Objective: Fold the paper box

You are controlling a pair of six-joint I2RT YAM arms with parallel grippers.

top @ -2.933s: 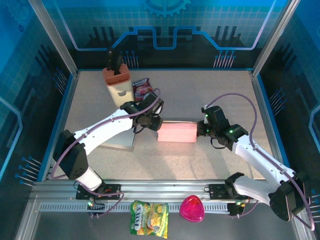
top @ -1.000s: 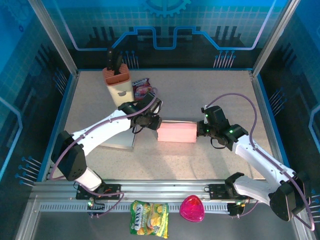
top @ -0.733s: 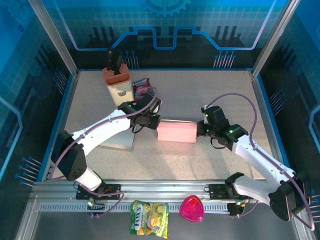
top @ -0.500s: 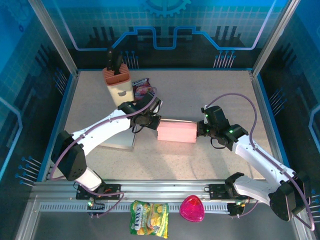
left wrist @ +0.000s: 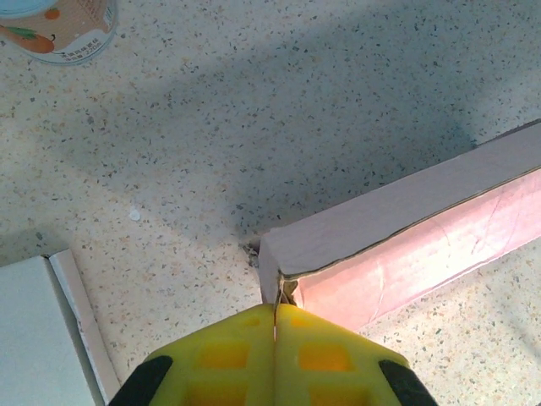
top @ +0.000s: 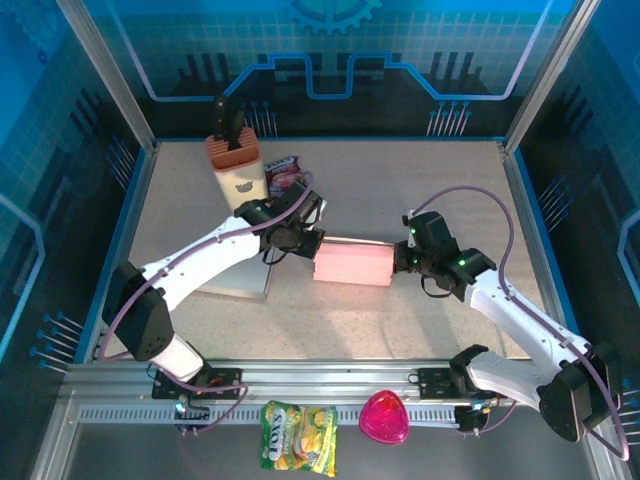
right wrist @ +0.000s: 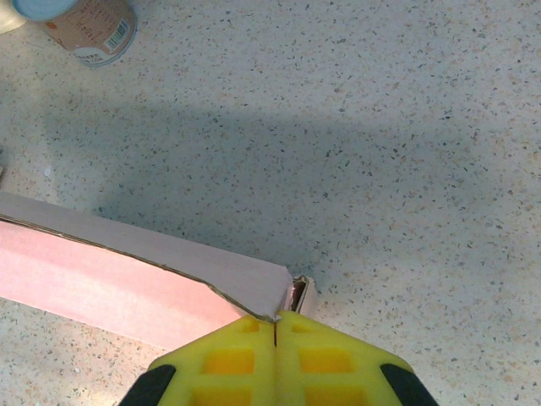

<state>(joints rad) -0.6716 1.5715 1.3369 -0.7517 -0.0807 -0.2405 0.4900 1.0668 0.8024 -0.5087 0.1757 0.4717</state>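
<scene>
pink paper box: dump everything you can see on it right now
The pink paper box looks like thin cardboard: a long, low rectangular shell with raw brownish edges along its seams. It is held up above the speckled table, about mid-table between the arms. The left gripper is shut on a thin wall at the corner nearest it, and the right gripper is shut on the opposite end's corner.
</scene>
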